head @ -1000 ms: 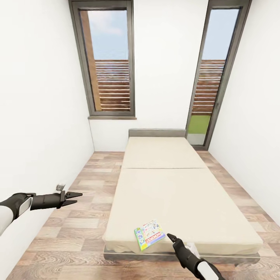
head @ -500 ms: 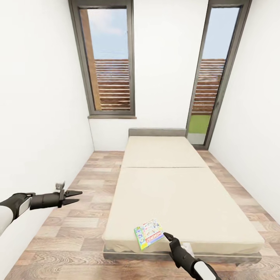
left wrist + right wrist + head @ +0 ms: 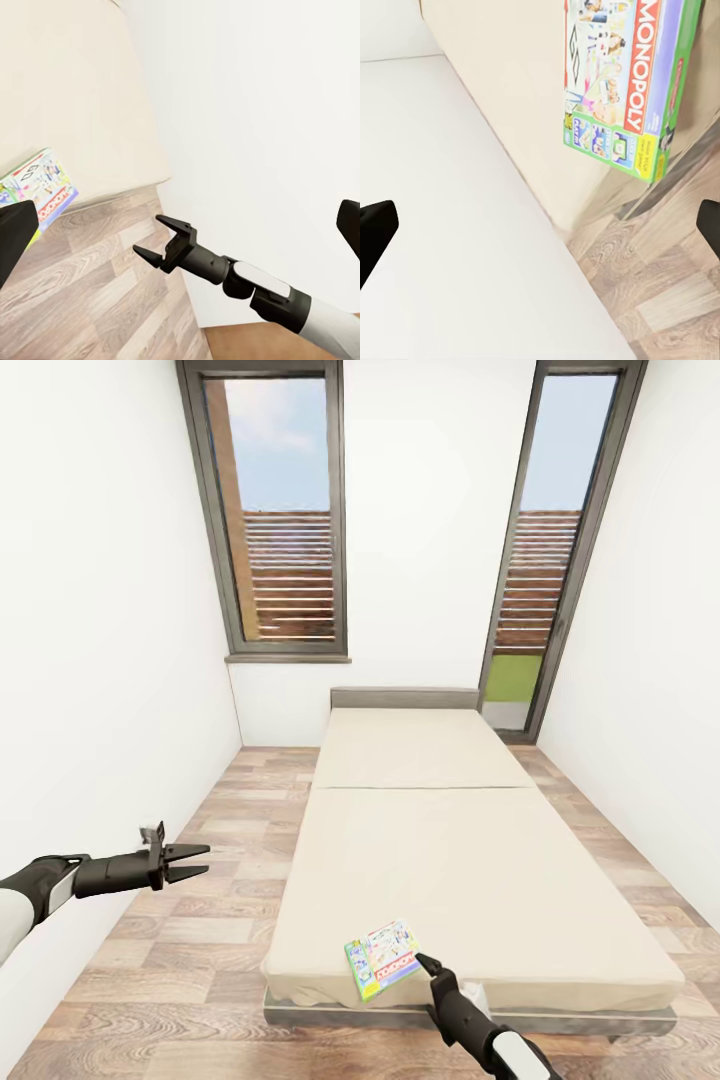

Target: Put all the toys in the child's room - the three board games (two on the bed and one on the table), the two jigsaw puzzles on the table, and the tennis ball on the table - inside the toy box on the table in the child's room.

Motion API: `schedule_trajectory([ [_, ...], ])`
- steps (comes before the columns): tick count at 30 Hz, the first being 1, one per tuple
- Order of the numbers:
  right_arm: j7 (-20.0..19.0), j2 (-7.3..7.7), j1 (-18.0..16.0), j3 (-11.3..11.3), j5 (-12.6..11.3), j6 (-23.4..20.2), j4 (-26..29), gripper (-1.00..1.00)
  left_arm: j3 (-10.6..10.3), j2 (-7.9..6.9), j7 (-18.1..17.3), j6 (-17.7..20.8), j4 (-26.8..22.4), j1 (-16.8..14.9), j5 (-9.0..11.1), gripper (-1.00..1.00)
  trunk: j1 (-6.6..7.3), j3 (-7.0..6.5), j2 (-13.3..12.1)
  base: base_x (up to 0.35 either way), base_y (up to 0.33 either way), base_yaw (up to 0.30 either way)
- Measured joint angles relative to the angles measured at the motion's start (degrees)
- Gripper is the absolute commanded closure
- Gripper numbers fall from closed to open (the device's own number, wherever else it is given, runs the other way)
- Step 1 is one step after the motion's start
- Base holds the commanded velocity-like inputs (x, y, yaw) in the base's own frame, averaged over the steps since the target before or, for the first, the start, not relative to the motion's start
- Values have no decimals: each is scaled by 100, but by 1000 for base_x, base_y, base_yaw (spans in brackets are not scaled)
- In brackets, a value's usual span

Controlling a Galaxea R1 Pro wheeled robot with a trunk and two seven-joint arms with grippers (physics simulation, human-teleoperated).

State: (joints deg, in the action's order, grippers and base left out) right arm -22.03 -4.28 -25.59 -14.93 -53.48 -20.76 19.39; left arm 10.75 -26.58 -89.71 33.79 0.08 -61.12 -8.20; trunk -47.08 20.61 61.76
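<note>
One board game [image 3: 383,958], a flat Monopoly box with a green edge, lies on the near end of the beige bed [image 3: 450,860], close to its front edge. It also shows in the right wrist view [image 3: 626,82] and the left wrist view [image 3: 41,187]. My right gripper [image 3: 425,963] is open just right of the box, its tip almost at the box's edge, holding nothing. The left wrist view shows the same right gripper [image 3: 154,238] with its fingers spread. My left gripper [image 3: 195,860] hangs open and empty over the floor, well left of the bed.
Wood-plank floor [image 3: 200,960] runs along both sides of the bed. White walls [image 3: 100,660] close in on the left and right. Two tall grey-framed windows [image 3: 285,520] stand behind the grey headboard [image 3: 404,697].
My right gripper has crept left, closer to the board game's edge. The left arm has barely moved, and the view has shifted slightly.
</note>
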Motion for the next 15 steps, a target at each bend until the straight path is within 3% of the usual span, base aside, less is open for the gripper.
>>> schedule_trajectory([
  [5, 2, 42, 4, -7, -424, -11, -18, -100, 16, -1, 0, 5, 0, 0, 1, -100, -110, 90, 201, 0, 0, 0],
  [9, 0, 75, 5, -10, -933, -4, -46, -100, 26, 8, 0, 13, 4, 0, 4, -100, -198, 162, 361, 0, 0, 0],
  [15, 23, 95, 5, -10, -1154, 17, -57, -100, 29, 7, 0, 13, 6, 0, 7, -100, -330, 270, 602, 0, 0, 0],
])
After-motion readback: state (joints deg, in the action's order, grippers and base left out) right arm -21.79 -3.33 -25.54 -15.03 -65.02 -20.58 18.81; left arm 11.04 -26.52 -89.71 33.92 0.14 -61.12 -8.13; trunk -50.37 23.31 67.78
